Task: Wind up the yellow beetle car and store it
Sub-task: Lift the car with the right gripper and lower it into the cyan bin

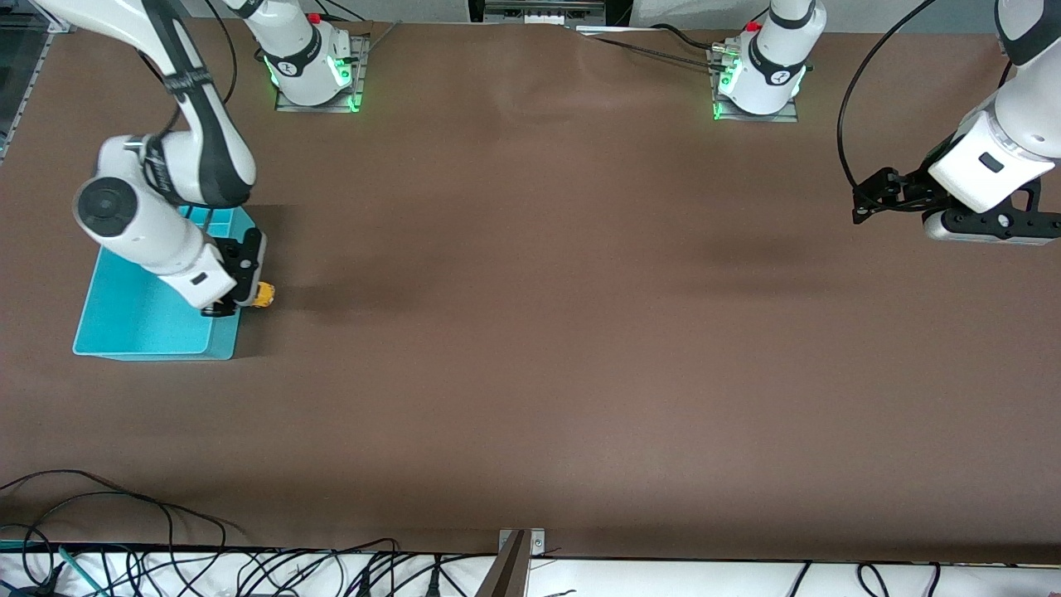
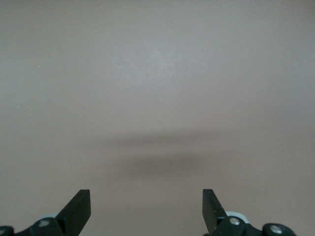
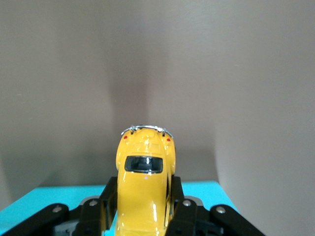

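My right gripper (image 1: 249, 298) is shut on the yellow beetle car (image 1: 263, 294) and holds it over the rim of the teal bin (image 1: 133, 319), at the edge of the bin toward the table's middle. In the right wrist view the car (image 3: 144, 187) sits between the two black fingers (image 3: 101, 204), its rounded end pointing out over the brown table, with the bin's teal rim (image 3: 44, 196) under it. My left gripper (image 1: 866, 199) is open and empty, waiting in the air over the left arm's end of the table; its fingers (image 2: 78, 209) show apart over bare table.
The teal bin stands at the right arm's end of the table, partly hidden by the right arm. Cables (image 1: 124, 547) lie along the table edge nearest the front camera. The two arm bases (image 1: 315, 66) stand at the table's top edge.
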Motion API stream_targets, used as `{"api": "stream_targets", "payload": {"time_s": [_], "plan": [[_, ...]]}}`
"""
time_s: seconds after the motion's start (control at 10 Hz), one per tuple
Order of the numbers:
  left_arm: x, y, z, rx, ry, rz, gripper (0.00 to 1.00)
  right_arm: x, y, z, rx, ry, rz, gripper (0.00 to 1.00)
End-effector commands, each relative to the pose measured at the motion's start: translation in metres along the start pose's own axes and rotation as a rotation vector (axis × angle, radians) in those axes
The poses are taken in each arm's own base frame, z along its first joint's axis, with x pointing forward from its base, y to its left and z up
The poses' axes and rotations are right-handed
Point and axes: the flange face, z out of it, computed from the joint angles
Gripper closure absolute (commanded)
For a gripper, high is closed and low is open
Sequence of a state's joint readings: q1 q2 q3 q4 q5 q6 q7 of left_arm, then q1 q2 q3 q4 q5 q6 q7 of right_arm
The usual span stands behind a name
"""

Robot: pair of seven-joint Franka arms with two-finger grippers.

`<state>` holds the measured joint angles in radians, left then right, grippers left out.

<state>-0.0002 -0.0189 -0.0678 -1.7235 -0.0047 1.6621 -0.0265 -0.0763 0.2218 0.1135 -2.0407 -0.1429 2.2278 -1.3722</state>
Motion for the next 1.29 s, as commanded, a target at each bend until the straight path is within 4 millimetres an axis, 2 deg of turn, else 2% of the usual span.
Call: {"api": "stream_targets", "payload": {"time_s": [0.0, 0.1, 0.2, 0.3, 0.5, 0.6, 0.9, 1.0, 1.1, 1.19], "plan": [[0.002, 0.0, -0.005, -0.008, 0.001, -0.008, 0.0, -0.043, 0.001, -0.046, 0.003, 0.005, 0.109, 1.0], [0.002, 0.0, -0.005, -0.008, 0.001, -0.008, 0.0, -0.072, -0.002, -0.041, 0.02, -0.004, 0.144, 1.0], [0.002, 0.0, -0.005, -0.008, 0.001, -0.011, 0.0, -0.102, -0.008, -0.025, 0.042, -0.011, 0.197, 1.0], [0.002, 0.0, -0.005, -0.008, 0.001, -0.01, 0.0, -0.12, -0.014, -0.005, 0.045, -0.014, 0.229, 1.0], [0.002, 0.0, -0.005, -0.008, 0.001, -0.011, 0.0, -0.126, -0.039, 0.045, 0.009, -0.004, 0.226, 1.0], [0.002, 0.0, -0.005, -0.008, 0.001, -0.01, 0.0, -0.135, -0.049, 0.072, -0.009, -0.004, 0.233, 1.0], [0.002, 0.0, -0.005, -0.008, 0.001, -0.01, 0.0, -0.171, -0.057, 0.12, 0.009, -0.018, 0.237, 1.0], [0.002, 0.0, -0.005, -0.008, 0.001, -0.011, 0.0, -0.174, -0.057, 0.128, 0.008, -0.02, 0.241, 1.0], [0.002, 0.0, -0.004, -0.008, -0.001, -0.01, 0.0, -0.187, -0.062, 0.139, 0.024, -0.021, 0.255, 1.0], [0.002, 0.001, -0.004, -0.008, -0.001, -0.008, 0.0, -0.188, -0.063, 0.147, 0.035, -0.017, 0.262, 1.0]]}}
